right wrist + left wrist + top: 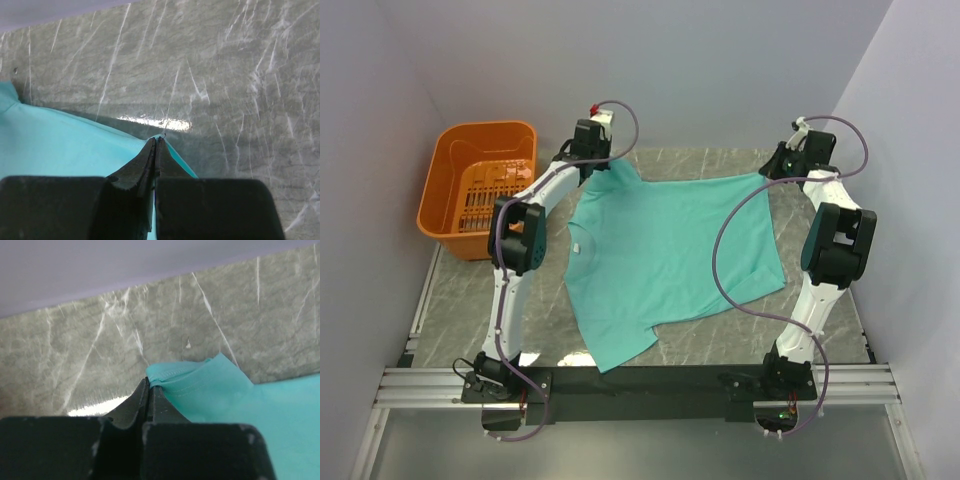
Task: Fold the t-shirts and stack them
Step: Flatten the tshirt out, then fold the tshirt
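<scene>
The teal-green t-shirt (660,260) lies spread on the grey marble table, neck toward the left, hem toward the right. My left gripper (597,163) is shut on the far sleeve's edge; in the left wrist view the jaws are pressed together on the stitched sleeve hem (172,374). My right gripper (772,172) is shut on the shirt's far hem corner; in the right wrist view the teal fabric (60,145) spreads left from the closed tips (157,140). The near sleeve hangs toward the table's front edge.
An orange plastic basket (480,185) stands at the table's far left, beside the left arm. Grey walls close the back and both sides. A black rail (640,380) carrying the arm bases runs along the near edge.
</scene>
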Tool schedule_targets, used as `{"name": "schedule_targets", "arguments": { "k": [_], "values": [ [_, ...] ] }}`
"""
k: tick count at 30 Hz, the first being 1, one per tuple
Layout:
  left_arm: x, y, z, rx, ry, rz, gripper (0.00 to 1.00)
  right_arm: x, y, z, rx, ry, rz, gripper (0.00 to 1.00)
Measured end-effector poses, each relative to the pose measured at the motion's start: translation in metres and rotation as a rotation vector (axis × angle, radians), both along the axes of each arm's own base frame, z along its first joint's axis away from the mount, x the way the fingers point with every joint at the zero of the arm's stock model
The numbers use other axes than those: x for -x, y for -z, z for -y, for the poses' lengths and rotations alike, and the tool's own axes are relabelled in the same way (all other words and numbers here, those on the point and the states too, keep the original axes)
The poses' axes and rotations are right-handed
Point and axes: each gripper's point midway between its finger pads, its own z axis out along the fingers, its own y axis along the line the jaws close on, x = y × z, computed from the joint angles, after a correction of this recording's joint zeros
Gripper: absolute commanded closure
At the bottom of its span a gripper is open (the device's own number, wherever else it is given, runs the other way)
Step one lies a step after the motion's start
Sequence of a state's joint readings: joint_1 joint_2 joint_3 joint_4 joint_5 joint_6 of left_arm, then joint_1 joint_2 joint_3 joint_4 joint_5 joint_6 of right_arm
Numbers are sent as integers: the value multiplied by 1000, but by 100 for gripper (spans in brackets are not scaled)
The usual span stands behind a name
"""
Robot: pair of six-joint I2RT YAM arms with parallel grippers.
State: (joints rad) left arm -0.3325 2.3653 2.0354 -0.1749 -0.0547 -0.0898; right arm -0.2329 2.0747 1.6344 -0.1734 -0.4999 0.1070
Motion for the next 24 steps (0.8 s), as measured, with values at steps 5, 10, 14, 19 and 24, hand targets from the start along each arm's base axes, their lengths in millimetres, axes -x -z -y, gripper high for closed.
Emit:
{"name": "schedule_targets", "arguments": {
  "k": [5, 10, 14, 19, 24],
  "values": [
    [22, 11, -5, -9, 11, -42, 99, 11, 8, -2, -16, -10, -22, 100],
    [45, -4, -8, 5, 37, -37, 100, 32, 10, -3, -36, -36, -35, 100],
    [58, -22, -7, 17, 71, -6, 99, 47, 5, -4, -56, -70, -21, 100],
    [76, -33, -8, 29, 106, 14, 100, 64, 2, -7, -74, -107, -10, 100],
    [98, -24, -9, 26, 146, -15, 99, 67, 1, -8, -75, -122, -4, 100]
  ]
}}
